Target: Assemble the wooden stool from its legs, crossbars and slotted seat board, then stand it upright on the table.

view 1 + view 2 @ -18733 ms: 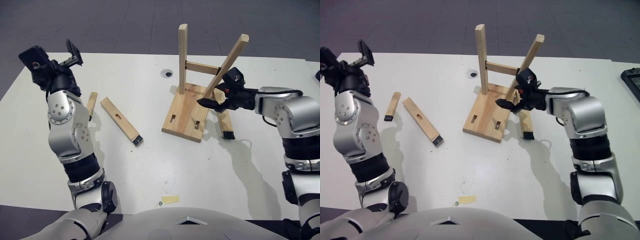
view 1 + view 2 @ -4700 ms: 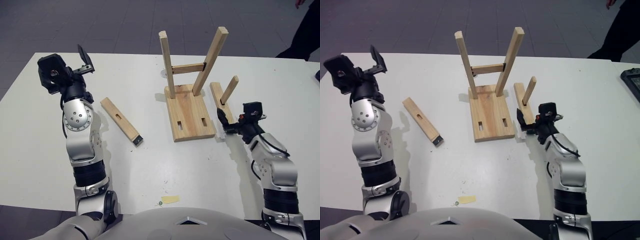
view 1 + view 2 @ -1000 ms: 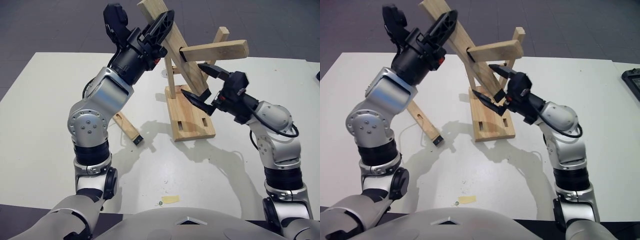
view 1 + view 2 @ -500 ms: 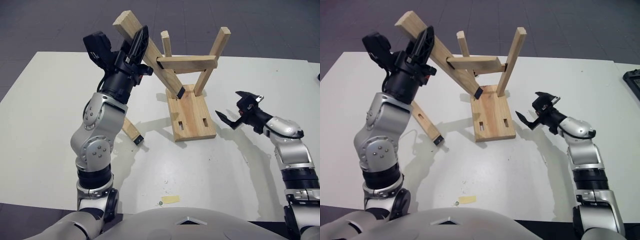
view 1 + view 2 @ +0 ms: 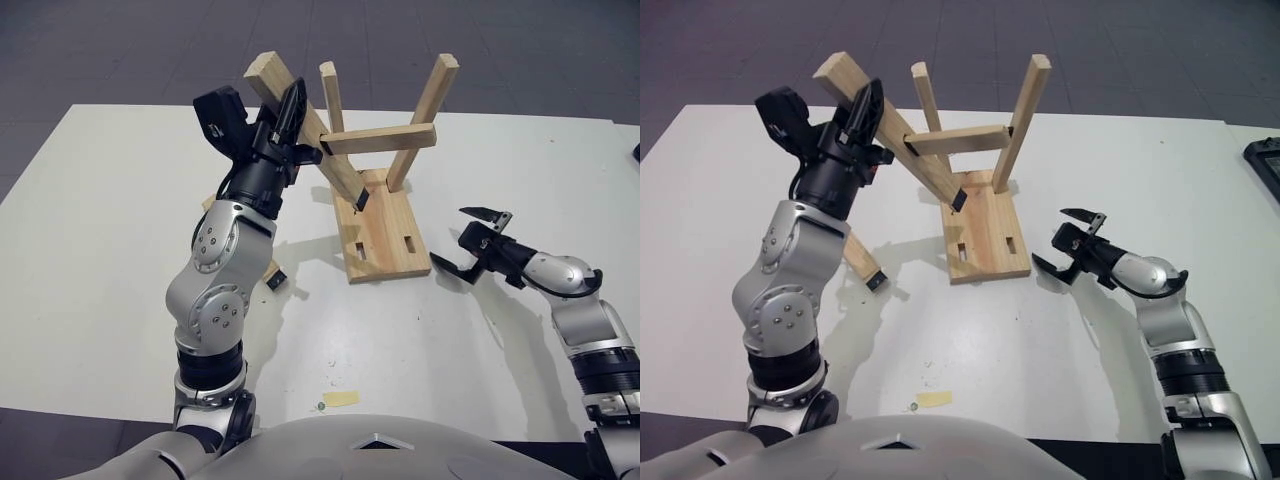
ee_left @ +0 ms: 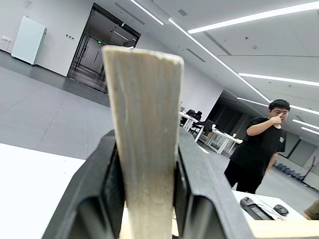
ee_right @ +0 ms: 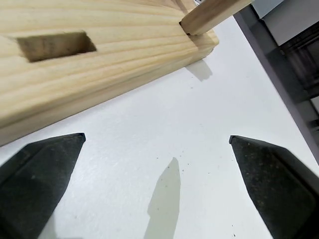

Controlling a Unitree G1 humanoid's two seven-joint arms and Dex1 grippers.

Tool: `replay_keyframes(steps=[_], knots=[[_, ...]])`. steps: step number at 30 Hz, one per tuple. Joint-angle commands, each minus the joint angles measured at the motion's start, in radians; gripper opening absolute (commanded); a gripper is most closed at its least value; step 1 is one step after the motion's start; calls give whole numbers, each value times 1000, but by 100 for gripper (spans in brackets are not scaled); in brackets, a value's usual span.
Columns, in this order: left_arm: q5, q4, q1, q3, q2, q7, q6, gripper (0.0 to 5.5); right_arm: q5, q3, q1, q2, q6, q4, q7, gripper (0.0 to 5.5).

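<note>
Left arm raised with a leg clamped; right arm low beside the seat board, jaws apart.

Left arm bends up over the table (image 5: 100,200). The left gripper (image 5: 290,120) is clenched on the upper part of a tilted leg (image 5: 335,172), both fingers flat against it in the left wrist view. A crossbar (image 5: 385,138) runs from this leg across the front of two standing legs (image 5: 330,95) (image 5: 425,115), which sit in the far slots of the seat board (image 5: 385,235). The board lies flat, well in from every table edge. The held leg's dark lower end is over the board's left side; contact cannot be told. The two near slots (image 5: 355,250) are unfilled. The right gripper (image 5: 452,237) is spread wide and grasps nothing, just off the board's near right corner, with bare tabletop between. A loose leg (image 5: 272,272) lies partly behind the left arm.
</note>
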Motion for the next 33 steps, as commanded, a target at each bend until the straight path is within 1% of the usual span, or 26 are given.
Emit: replay_keyframes(steps=[1,4,8,14,19,33], knots=[[25,11,-43,18,-4,-20,-11,105,105,-36,48,-100,5,-99,172,540],[33,16,-54,39,0,-31,-11,105,145,-25,73,-124,15,-140,250,540],[37,22,-65,51,-4,-39,-4,105,133,12,71,-87,25,-159,252,540],[37,35,-72,49,-1,-63,13,105,64,93,20,27,29,-86,156,540],[37,51,-72,51,3,-85,25,105,30,133,-22,112,21,2,88,540],[67,73,-76,52,-9,-93,23,105,-6,160,-101,262,14,110,-86,540]])
